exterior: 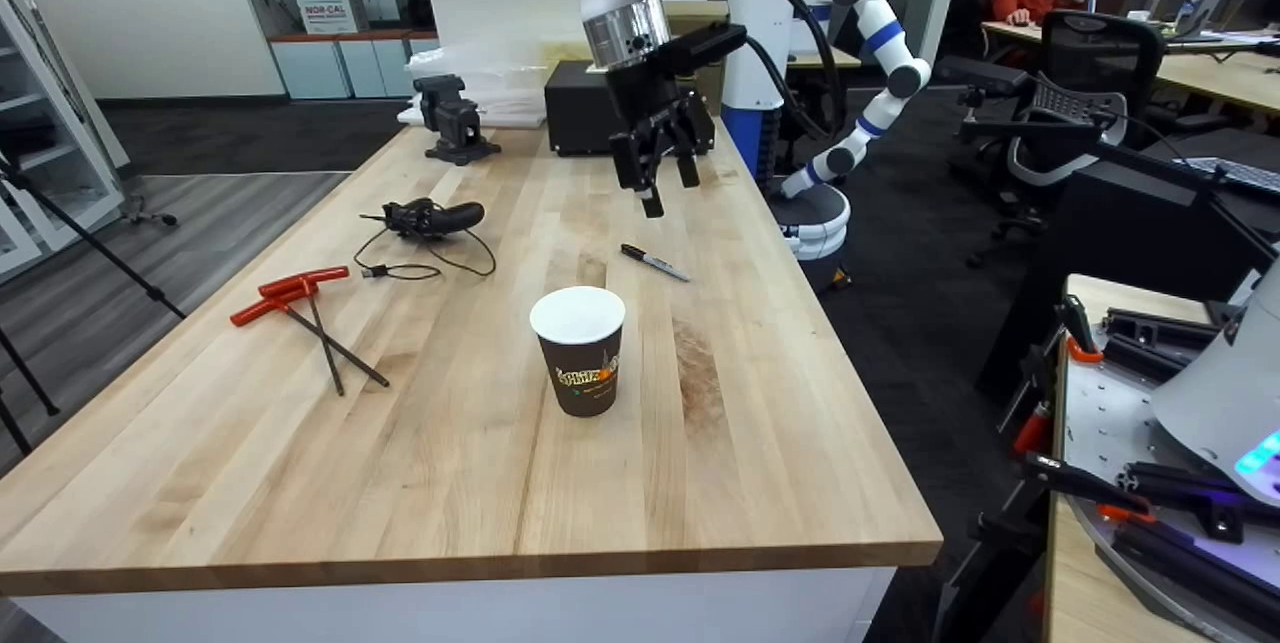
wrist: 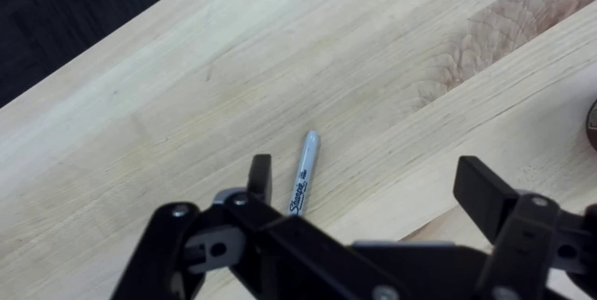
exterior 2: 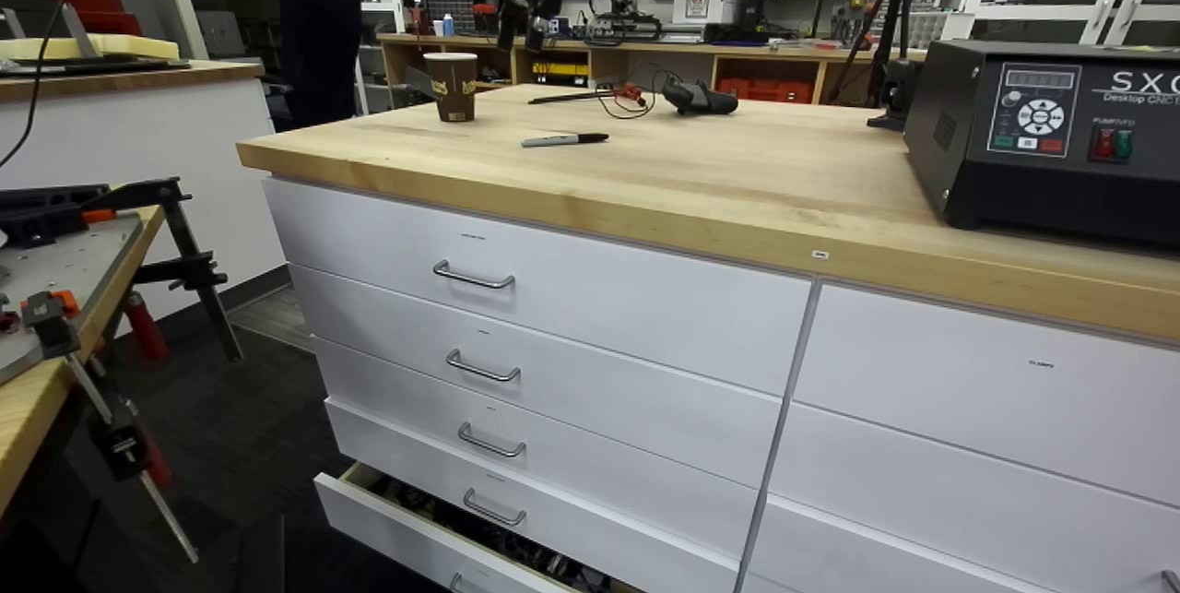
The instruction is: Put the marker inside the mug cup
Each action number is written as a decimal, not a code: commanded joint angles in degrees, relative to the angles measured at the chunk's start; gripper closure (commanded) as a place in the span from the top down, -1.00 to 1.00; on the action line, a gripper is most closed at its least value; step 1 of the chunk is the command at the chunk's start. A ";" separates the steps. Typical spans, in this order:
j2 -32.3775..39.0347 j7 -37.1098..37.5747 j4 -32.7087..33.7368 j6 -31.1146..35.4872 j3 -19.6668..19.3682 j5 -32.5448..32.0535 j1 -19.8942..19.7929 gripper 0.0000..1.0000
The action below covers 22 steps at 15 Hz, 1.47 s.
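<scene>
One slim, black-capped grey marker point(exterior: 655, 264) lay near the mug cup point(exterior: 580, 355), one tapered vessel, white above brown. The gripper point(wrist: 366, 174), spread wide and gripping nothing, hung over the grained wooden table point(exterior: 450, 483), well apart from the cup. Two T-shaped, red-handled tools point(exterior: 300, 283) lay crossed, apart from it. Below its level, one open drawer point(exterior 2: 392, 533) held a dark jumble point(exterior 2: 544, 560).
</scene>
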 commanded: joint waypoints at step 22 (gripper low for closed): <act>-1.90 12.03 -17.72 35.14 -6.50 -2.27 4.60 1.00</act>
